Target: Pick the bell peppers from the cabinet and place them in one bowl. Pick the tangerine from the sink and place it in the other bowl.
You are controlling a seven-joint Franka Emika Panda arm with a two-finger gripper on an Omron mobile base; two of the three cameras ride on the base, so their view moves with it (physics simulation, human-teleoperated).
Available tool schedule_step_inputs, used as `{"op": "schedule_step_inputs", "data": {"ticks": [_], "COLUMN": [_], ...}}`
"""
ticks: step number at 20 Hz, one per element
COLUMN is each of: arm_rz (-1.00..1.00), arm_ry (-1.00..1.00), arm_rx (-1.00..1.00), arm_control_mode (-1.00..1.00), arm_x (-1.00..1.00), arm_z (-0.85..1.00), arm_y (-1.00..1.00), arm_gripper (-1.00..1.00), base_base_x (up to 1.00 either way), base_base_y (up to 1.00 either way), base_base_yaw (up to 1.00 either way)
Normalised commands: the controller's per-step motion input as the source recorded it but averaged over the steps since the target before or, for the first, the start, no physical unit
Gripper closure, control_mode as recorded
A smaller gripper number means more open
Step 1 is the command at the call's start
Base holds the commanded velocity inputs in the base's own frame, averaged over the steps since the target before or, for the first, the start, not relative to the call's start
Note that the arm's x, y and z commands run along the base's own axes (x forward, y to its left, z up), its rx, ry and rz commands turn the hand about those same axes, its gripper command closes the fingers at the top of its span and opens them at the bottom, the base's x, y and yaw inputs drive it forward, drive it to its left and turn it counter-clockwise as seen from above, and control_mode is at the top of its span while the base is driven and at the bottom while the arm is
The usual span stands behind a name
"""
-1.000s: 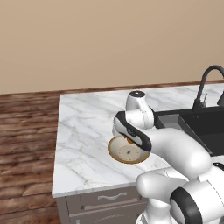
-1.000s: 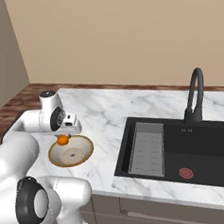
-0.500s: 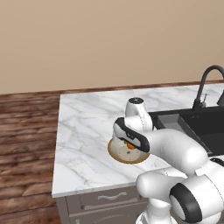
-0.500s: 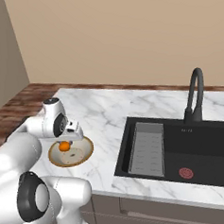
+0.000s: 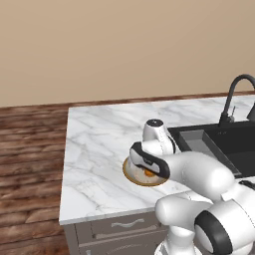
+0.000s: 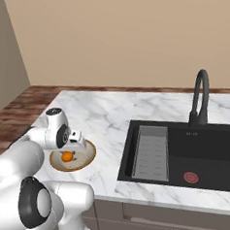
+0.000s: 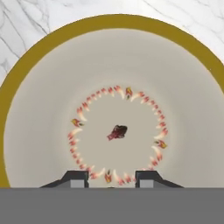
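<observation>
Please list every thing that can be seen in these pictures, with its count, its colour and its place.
counter: one, white marble, under the bowl and around the sink
bowl: one, tan rim, pale inside with a ring of red marks, on the counter left of the sink
tangerine: one, orange, over the bowl's middle, in the gripper
sink: one, black, set in the counter
tray: one, grey ribbed, at the sink's left side
drain: one, pinkish-red, on the sink floor
tap: one, black, behind the sink
drawer: one, grey, below the counter
floor: brown wood, left of the counter
wall: beige, behind the counter
arm: one, white, reaching over the bowl
gripper: one, dark tips, shut on the tangerine
</observation>
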Motion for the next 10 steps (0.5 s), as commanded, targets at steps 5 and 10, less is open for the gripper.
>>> {"op": "schedule_step_inputs", "data": {"ticks": [5,10], "arm_rz": [0.0,0.0], "arm_ry": [0.0,0.0], "arm_rx": [0.0,0.0], "arm_control_mode": [-1.0,-1.0], "arm_x": [0.1,0.17], "arm_z": [-0.27,-0.07], "arm_y": [0.0,0.0], "arm_gripper": [1.0,1.0], "base_base_x": [0.0,0.0], "base_base_y": [0.0,0.0], "base_base_yaw": [0.0,0.0]}}
